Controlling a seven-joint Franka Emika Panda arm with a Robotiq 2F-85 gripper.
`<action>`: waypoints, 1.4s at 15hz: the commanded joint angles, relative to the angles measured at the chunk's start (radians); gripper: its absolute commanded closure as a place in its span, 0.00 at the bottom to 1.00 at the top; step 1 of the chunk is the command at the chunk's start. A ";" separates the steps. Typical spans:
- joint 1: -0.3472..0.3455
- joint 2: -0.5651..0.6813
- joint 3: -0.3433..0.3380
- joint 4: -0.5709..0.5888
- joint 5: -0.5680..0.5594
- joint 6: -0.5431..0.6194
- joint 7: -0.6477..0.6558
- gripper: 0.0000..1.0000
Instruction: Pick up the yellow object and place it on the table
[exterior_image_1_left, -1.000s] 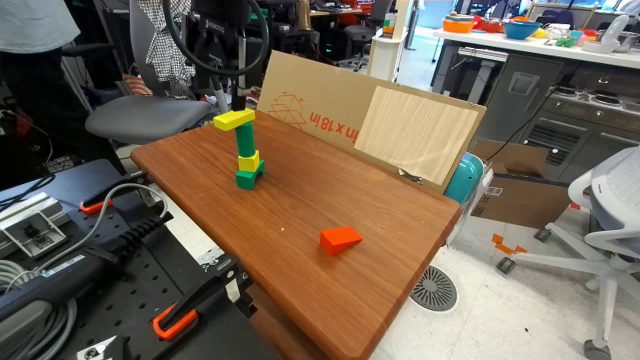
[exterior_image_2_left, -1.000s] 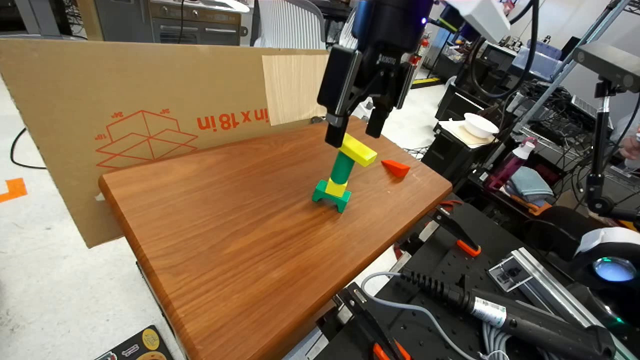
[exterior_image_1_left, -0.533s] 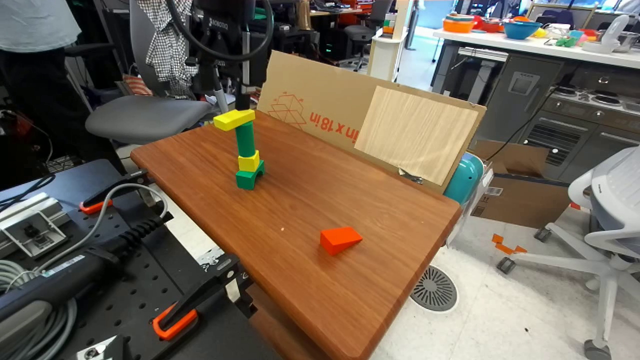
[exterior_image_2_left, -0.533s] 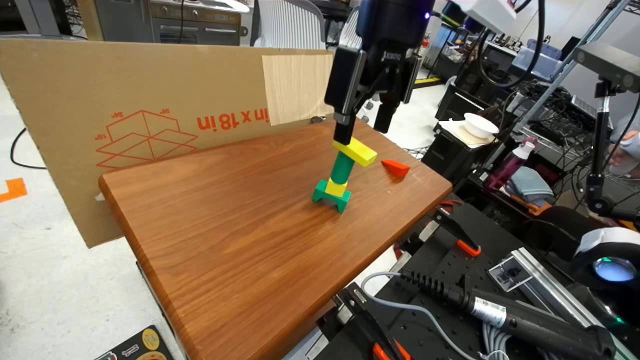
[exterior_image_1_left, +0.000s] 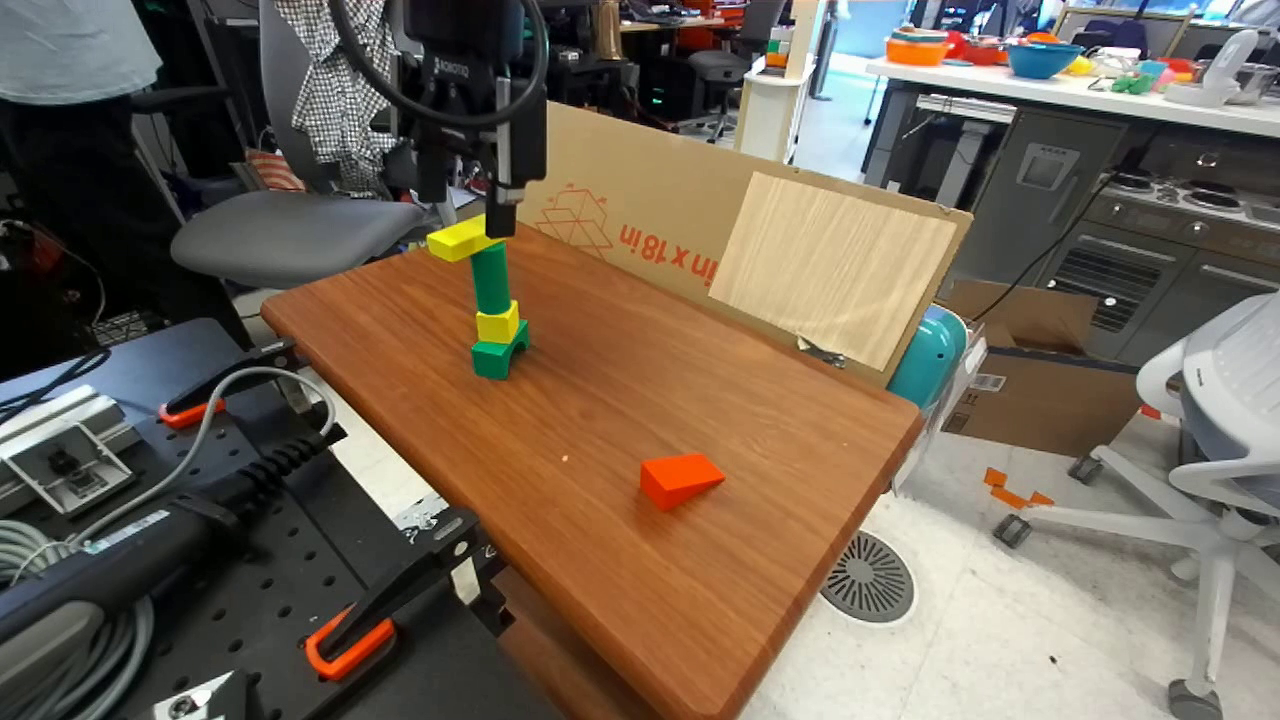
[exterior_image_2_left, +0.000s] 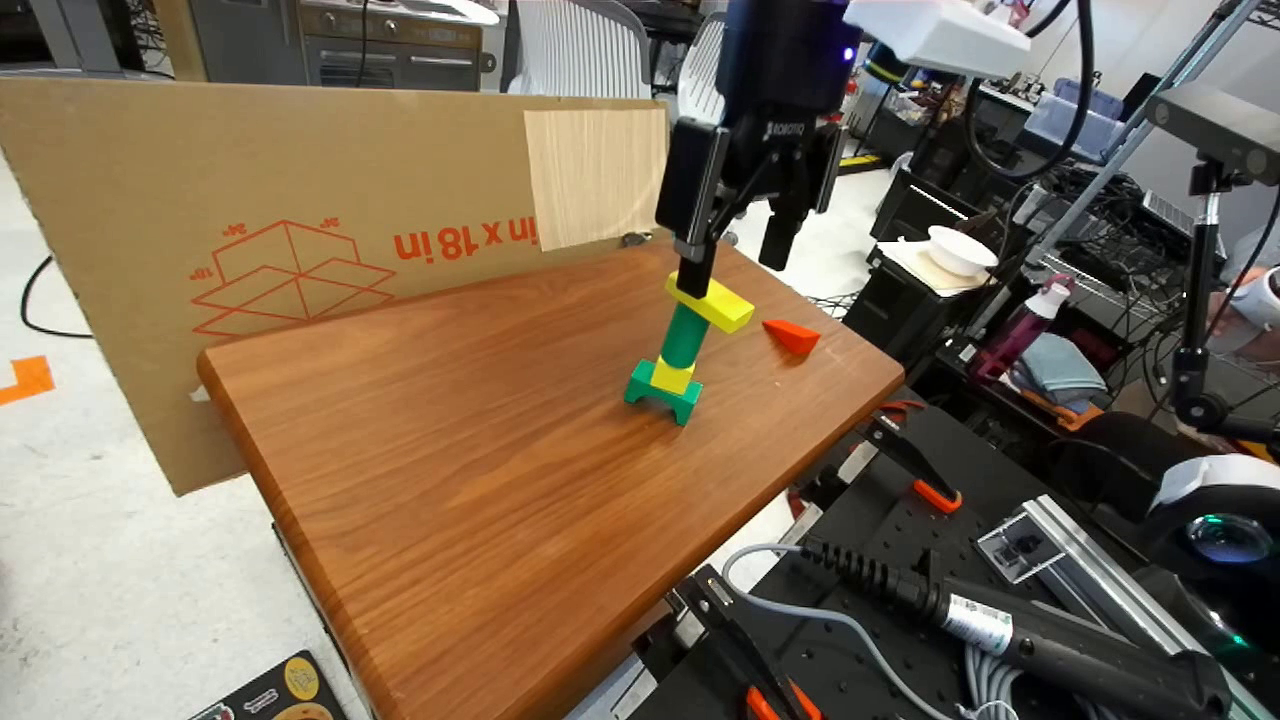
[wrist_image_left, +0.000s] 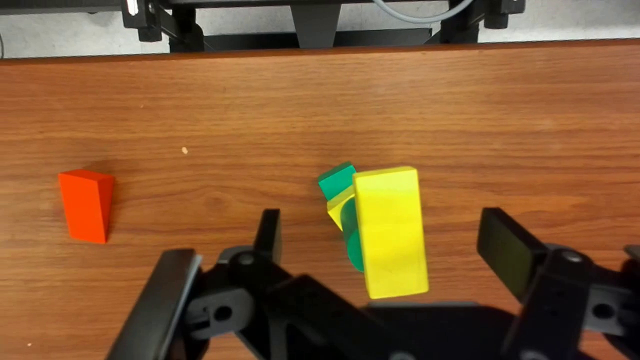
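Note:
The yellow object is a flat bright yellow bar (exterior_image_1_left: 458, 240) (exterior_image_2_left: 722, 308) (wrist_image_left: 392, 235) on top of a small tower. Under it are a green cylinder (exterior_image_1_left: 490, 280) (exterior_image_2_left: 684, 338), a small yellow block (exterior_image_1_left: 496, 326) (exterior_image_2_left: 671, 376) and a green arch (exterior_image_1_left: 492, 360) (exterior_image_2_left: 664, 396). The tower stands on the reddish-brown table (exterior_image_1_left: 620, 410) (exterior_image_2_left: 450, 460) (wrist_image_left: 225, 120). My gripper (exterior_image_1_left: 467, 210) (exterior_image_2_left: 733, 266) (wrist_image_left: 384, 235) is open and empty above the tower. In the wrist view the bar appears between the spread fingers, apart from both. In both exterior views a finger hides part of the bar.
An orange-red wedge (exterior_image_1_left: 680, 480) (exterior_image_2_left: 792, 336) (wrist_image_left: 86, 206) lies on the table away from the tower. A cardboard panel (exterior_image_1_left: 655, 190) (exterior_image_2_left: 450, 170) stands along one long table edge. Clamps with orange handles (exterior_image_1_left: 350, 640) (exterior_image_2_left: 937, 496) and a black bench are along the opposite edge.
My gripper has shifted to the right in both exterior views and sits slightly lower, so a finger now overlaps the yellow bar. The tower and the wedge have not moved.

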 joint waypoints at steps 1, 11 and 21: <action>0.004 0.029 -0.008 0.024 -0.042 0.009 0.045 0.00; 0.007 0.062 -0.010 0.041 -0.057 0.006 0.070 0.26; 0.006 0.064 -0.012 0.044 -0.056 -0.001 0.069 0.92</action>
